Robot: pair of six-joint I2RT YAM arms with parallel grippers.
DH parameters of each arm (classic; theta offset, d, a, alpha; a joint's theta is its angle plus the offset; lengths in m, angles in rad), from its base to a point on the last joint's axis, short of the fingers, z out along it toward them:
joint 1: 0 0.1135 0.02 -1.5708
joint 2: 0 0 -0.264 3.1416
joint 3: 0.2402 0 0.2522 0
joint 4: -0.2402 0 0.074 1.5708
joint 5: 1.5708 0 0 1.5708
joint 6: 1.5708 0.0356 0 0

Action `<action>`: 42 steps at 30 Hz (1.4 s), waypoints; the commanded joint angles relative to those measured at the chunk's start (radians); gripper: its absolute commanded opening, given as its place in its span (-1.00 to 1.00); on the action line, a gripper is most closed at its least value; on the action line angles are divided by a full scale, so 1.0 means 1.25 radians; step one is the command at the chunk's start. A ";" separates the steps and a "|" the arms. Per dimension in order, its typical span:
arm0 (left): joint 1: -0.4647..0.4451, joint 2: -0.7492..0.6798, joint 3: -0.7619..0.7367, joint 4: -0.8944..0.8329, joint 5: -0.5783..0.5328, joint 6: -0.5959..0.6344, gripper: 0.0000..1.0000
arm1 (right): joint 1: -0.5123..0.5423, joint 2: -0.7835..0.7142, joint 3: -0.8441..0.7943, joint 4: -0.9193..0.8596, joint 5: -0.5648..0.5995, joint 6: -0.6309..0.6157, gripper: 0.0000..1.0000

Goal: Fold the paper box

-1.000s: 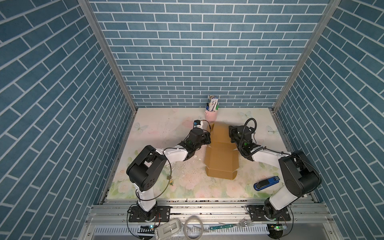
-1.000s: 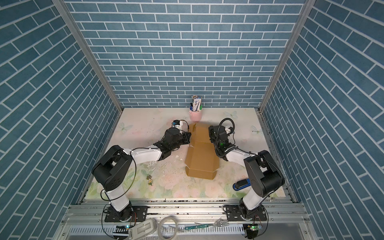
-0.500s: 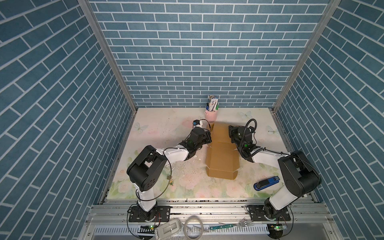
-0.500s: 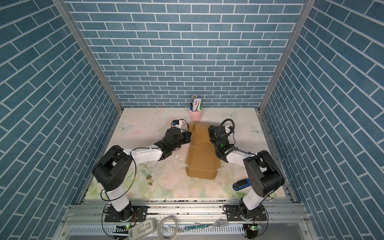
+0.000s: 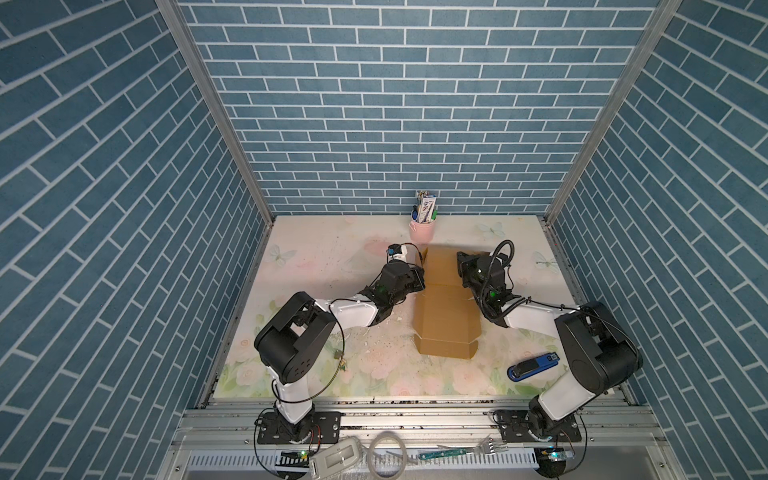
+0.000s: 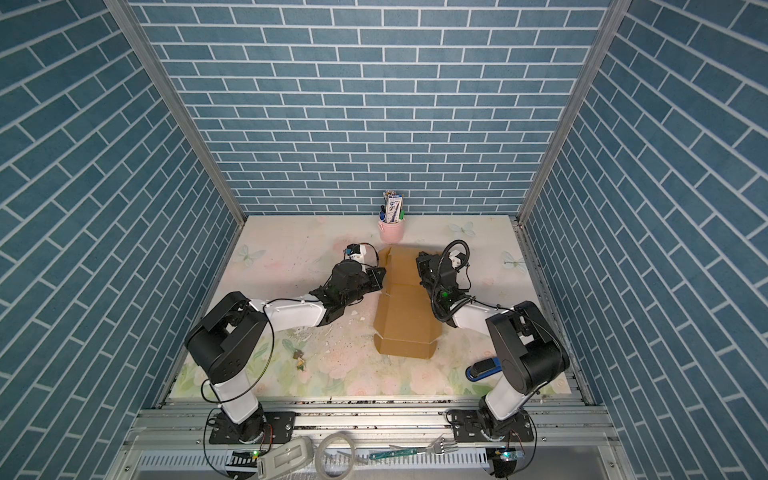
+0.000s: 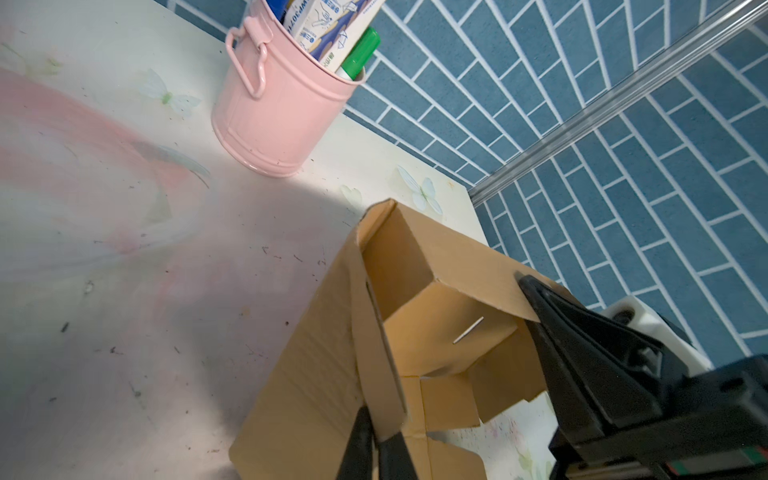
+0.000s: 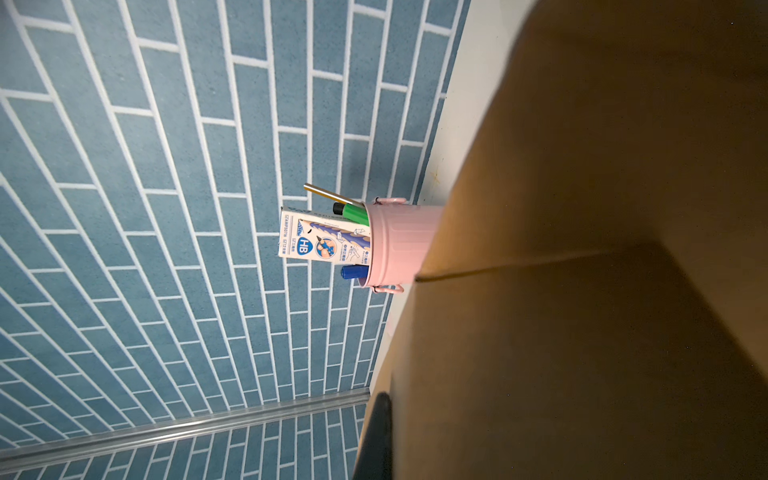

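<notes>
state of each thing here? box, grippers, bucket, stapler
paper box, partly folded: side walls up at the far end, rest lying open.
left gripper, shut on the box's left wall.
right gripper, shut on its right wall.
pink bucket, upright, full.
blue stapler, lying flat, untouched.

paper box (image 8: 582, 291): fills about the right half of the right wrist view, blurred, cut by the frame edge.
right gripper (image 7: 532, 295): in its own wrist view only one finger (image 8: 374, 436) shows; the rest sits behind cardboard.
left gripper (image 7: 378, 440): cut off by its wrist view's edge.
blue stapler (image 6: 480, 370): 4 o'clock on the bench (image 6: 291, 257), half behind the right arm (image 6: 519, 349) in a top view.
small object (image 6: 299, 360): 7 o'clock, too small to name.
</notes>
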 commanded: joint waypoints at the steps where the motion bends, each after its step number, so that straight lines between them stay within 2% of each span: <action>1: -0.014 -0.016 -0.031 0.116 0.062 0.076 -0.79 | 0.018 0.001 -0.020 -0.030 -0.054 -0.055 -1.00; 6: -0.019 -0.023 -0.046 0.131 0.133 0.150 -0.64 | 0.017 0.003 -0.011 -0.036 -0.061 -0.056 -1.00; 14: -0.013 -0.033 -0.043 0.073 0.188 0.212 -0.39 | 0.018 -0.003 -0.013 -0.046 -0.068 -0.063 -1.00; 22: 0.005 -0.187 -0.095 -0.008 0.275 0.320 -0.15 | 0.016 0.000 -0.009 -0.060 -0.075 -0.087 -1.00; 26: 0.052 -0.263 -0.125 -0.076 0.276 0.339 -0.15 | 0.014 0.013 -0.006 -0.048 -0.088 -0.087 -1.00; 30: 0.126 -0.293 -0.151 -0.106 0.268 0.326 -0.15 | 0.013 0.022 -0.002 -0.045 -0.097 -0.092 -1.00; 33: 0.164 -0.274 -0.156 -0.124 0.257 0.335 -0.15 | 0.012 0.026 0.005 -0.042 -0.108 -0.099 -1.00; 37: 0.209 -0.213 -0.167 -0.080 0.280 0.333 -0.14 | 0.012 0.024 0.010 -0.053 -0.112 -0.107 -1.00; 42: 0.219 -0.090 -0.122 -0.038 0.367 0.362 -0.14 | 0.012 0.030 0.012 -0.050 -0.116 -0.107 -1.00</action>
